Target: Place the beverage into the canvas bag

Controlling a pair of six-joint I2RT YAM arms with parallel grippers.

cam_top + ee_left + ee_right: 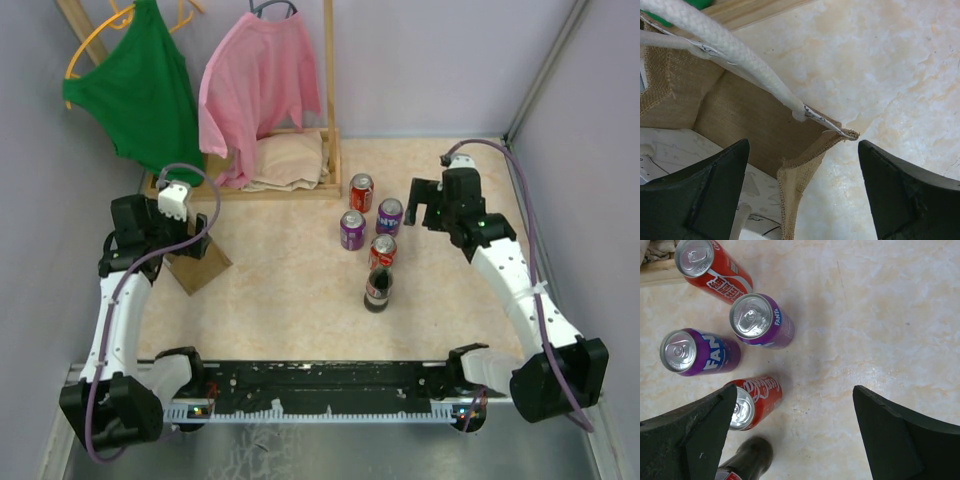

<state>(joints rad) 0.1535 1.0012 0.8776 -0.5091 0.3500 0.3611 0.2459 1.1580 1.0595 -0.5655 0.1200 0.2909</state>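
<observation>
The canvas bag (203, 264) stands at the table's left, tan-brown with white rope handles (732, 47). My left gripper (804, 192) hangs open right over it. One corner of the bag's rim (805, 160) lies between the fingers, touching neither. The beverages stand mid-table: two red cans (361, 190) (382, 250), two purple cans (389, 215) (352, 229) and a dark cola bottle (378, 288). My right gripper (795, 435) hovers open above bare table just right of them. Its left finger (695, 430) is in the air to the right of the purple cans.
A wooden rack (328, 110) at the back holds a green top (140, 90) and a pink shirt (255, 80) on hangers. A beige folded cloth (290, 160) lies on its base. Grey walls close in the left, back and right sides.
</observation>
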